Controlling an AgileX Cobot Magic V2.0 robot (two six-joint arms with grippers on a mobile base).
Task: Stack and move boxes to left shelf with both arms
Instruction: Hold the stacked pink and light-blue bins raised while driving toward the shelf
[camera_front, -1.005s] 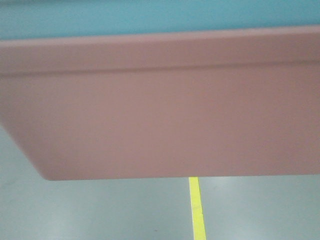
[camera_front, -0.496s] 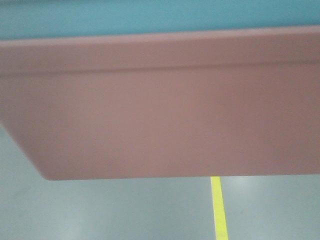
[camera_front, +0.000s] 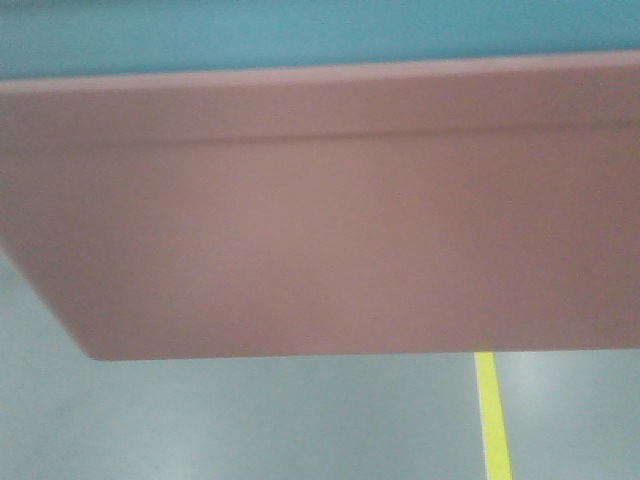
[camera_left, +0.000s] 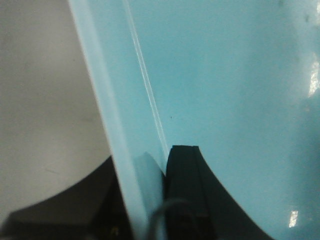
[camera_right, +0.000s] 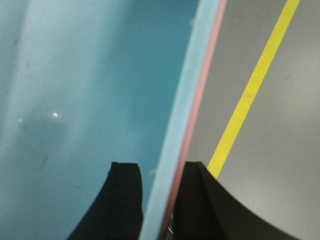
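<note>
Leftmost, the left end effector (camera_left: 147, 162) is clamped on the side wall of the sky-blue bin (camera_left: 235, 75). One black finger (camera_left: 184, 185) lies inside the sky-blue bin against that wall, and the other sits outside it, over the pale floor (camera_left: 40, 100). In the blurred front view, the sky-blue bin sits nested in the salmon-pink bin (camera_front: 330, 220), with only a blue band showing above the pink rim. The stacked pair hangs clear of the floor, and open floor shows beneath the pink base. At the right-hand wall of the sky-blue bin, the right end effector (camera_right: 159, 170) is closed on the two stacked rims, blue and pink together. One finger is inside the sky-blue bin and the other is outside the pink wall. Farther right of the sky-blue bin, a yellow line (camera_right: 250, 90) runs across the grey floor.
</note>
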